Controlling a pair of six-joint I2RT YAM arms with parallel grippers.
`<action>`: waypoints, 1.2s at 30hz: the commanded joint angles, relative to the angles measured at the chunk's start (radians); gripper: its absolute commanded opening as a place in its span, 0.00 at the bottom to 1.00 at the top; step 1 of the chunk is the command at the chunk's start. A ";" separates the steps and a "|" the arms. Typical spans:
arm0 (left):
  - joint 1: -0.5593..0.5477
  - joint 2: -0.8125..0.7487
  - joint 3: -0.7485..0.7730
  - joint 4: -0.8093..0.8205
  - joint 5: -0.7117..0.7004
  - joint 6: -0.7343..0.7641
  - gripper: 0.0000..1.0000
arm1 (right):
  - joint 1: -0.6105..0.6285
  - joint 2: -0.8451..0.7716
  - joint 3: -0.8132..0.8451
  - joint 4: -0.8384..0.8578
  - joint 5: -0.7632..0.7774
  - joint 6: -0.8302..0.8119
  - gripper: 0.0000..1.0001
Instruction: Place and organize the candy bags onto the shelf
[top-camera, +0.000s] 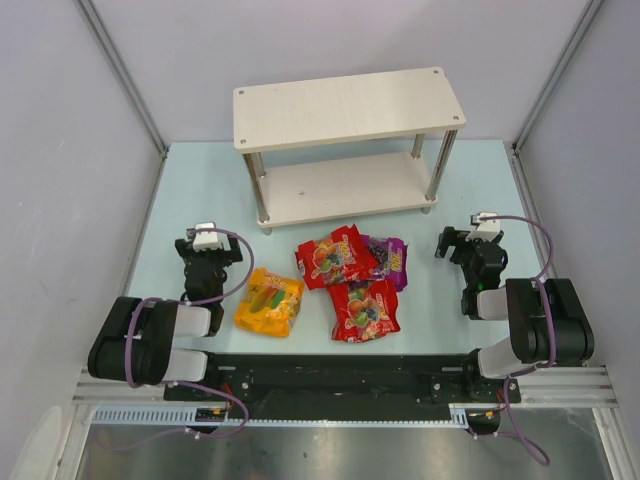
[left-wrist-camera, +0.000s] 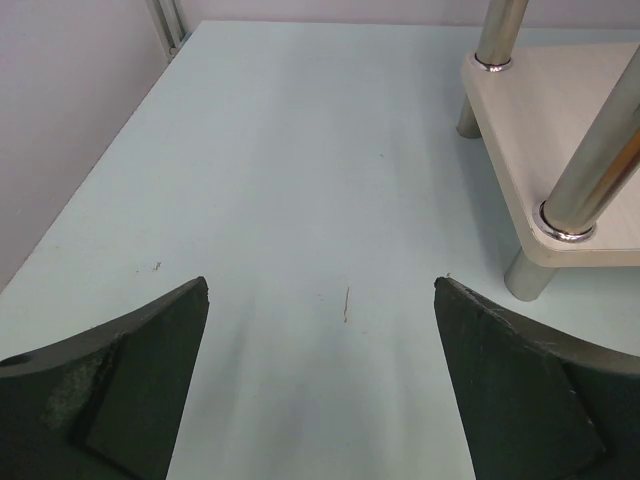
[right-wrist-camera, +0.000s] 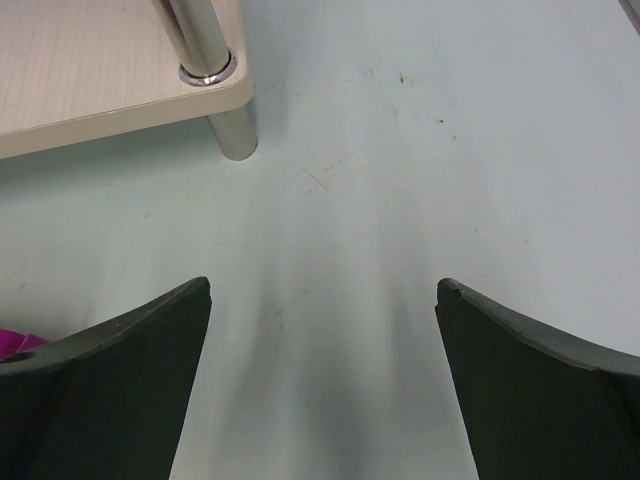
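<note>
Several candy bags lie flat on the table in front of the shelf (top-camera: 350, 108). The orange-yellow bag (top-camera: 268, 301) is on the left, a red bag (top-camera: 335, 257) sits in the middle, a second red bag (top-camera: 365, 309) lies nearer to me, and a purple bag (top-camera: 391, 258) is partly under the red ones. My left gripper (top-camera: 208, 248) hovers left of the orange-yellow bag, open and empty (left-wrist-camera: 320, 285). My right gripper (top-camera: 470, 242) is right of the purple bag, open and empty (right-wrist-camera: 324, 285). A sliver of the purple bag (right-wrist-camera: 14, 343) shows at the right wrist view's left edge.
The shelf's lower board (left-wrist-camera: 565, 120) and its metal posts (left-wrist-camera: 590, 170) stand ahead and to the right of the left gripper. The same board (right-wrist-camera: 90, 70) lies ahead and left of the right gripper. Grey walls (top-camera: 60, 150) enclose the table on three sides.
</note>
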 joint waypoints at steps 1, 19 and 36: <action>0.002 -0.014 0.022 0.037 0.015 -0.005 1.00 | -0.001 0.000 0.026 0.023 0.005 -0.002 1.00; -0.033 -0.303 0.203 -0.479 -0.101 -0.089 1.00 | 0.017 -0.244 0.098 -0.244 0.237 0.066 1.00; -0.132 -0.557 0.197 -0.813 0.078 -0.491 1.00 | 0.296 -0.309 0.303 -0.583 0.136 0.320 1.00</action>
